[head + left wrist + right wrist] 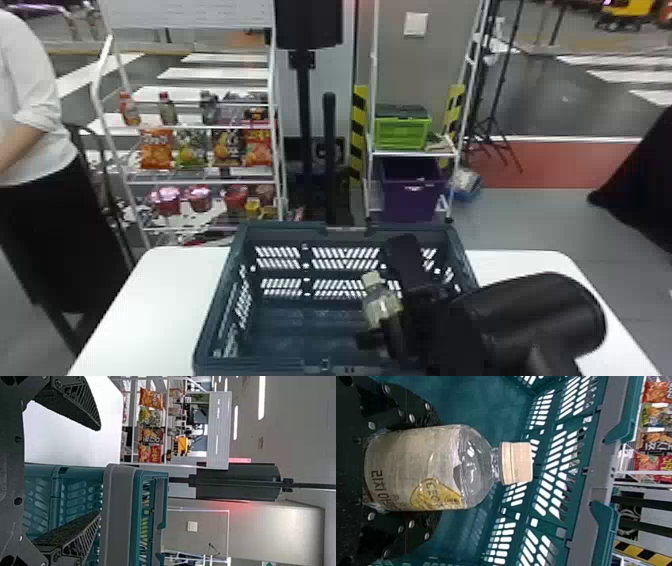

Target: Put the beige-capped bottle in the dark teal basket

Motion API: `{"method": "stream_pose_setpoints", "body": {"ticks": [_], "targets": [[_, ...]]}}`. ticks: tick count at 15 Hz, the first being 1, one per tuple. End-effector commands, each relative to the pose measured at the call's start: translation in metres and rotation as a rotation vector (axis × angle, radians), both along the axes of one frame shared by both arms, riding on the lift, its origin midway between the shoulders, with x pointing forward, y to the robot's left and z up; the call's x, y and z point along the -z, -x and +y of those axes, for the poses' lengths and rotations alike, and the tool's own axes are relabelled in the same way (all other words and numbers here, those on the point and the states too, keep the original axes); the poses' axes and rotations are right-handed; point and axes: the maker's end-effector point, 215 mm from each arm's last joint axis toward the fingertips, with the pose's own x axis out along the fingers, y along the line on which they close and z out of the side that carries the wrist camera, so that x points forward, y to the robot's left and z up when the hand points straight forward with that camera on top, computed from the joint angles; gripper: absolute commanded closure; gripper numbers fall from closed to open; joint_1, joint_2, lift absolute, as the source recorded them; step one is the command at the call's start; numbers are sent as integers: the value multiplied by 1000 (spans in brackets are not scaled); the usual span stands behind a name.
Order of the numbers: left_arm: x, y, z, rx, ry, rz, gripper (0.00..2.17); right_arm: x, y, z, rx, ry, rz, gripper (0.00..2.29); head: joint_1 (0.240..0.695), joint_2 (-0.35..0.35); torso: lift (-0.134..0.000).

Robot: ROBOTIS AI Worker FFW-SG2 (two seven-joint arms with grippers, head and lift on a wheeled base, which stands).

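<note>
In the head view my right gripper (392, 320) is inside the dark teal basket (345, 232), toward its right side, opening around the beige-capped bottle (381, 307). The bottle is roughly upright, its cap a little below the rim's height. The right wrist view has the right gripper (440, 466) with a finger on either side of the pale-labelled bottle (415, 467), the beige cap pointing away from the palm; the perforated basket wall (558, 467) is behind. In the left wrist view my left gripper (99, 470) stands open with nothing between its fingers, near the basket's outer side (119, 514).
The basket stands on a white table (165, 295). Beyond it are a snack rack (200, 127) at the left, a dark post, and a shelf with a green crate (402, 132) and a purple bin (410, 197). A person stands left of the table.
</note>
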Motion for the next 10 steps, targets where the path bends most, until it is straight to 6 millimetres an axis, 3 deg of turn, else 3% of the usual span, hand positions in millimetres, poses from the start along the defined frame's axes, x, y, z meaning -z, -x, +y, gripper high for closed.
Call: {"method": "stream_pose_setpoints", "body": {"ticks": [1, 3, 5, 8, 10], "targets": [[-1, 0, 0, -1, 0, -1, 130, 0, 2, -1, 3, -3, 3, -2, 499, 0, 0], [-1, 0, 0, -1, 1, -3, 130, -2, 2, -1, 7, -10, -6, 36, 499, 0, 0], [-3, 2, 2, -5, 3, -10, 130, -17, -2, 3, 7, -33, -55, 36, 499, 0, 0], [-5, 1, 2, -7, 5, -15, 130, -71, -9, 23, 3, -139, -249, 39, 499, 0, 0], [-9, 0, 1, -8, 8, -23, 130, -93, 12, 20, 0, -188, -315, 43, 499, 0, 0]]}}
